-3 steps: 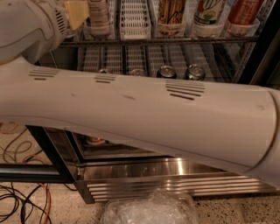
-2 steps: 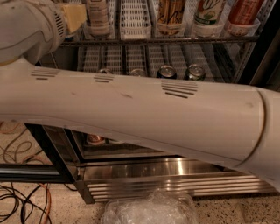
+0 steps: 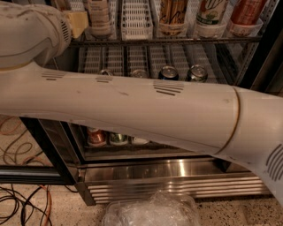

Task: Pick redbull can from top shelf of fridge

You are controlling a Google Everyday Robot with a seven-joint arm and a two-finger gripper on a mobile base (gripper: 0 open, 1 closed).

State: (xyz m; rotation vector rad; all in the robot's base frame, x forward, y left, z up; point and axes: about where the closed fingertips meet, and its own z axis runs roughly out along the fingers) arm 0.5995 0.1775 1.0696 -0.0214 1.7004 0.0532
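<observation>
Camera view: white arm point(image 3: 132, 106) crosses the fridge point(image 3: 168, 176) below its top shelf point(image 3: 177, 39); claw lies partly in frame upper left, its state untellable, so a reach risks toppling bottles point(image 3: 99, 17).

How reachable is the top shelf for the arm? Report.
Probably yes: the arm stretches across the fridge front, its wrist end beside the top shelf, no glass visibly between. The gripper is partly in view, upper left.

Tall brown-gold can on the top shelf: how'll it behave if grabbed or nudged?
Probably rigid: the brown-gold can looks like metal. Its base sits in a clear cup on the top shelf, so a nudge likely won't slide it; it needs lifting out. Glossy sides may be slippery. The pincer is at upper left, beside that shelf.
</observation>
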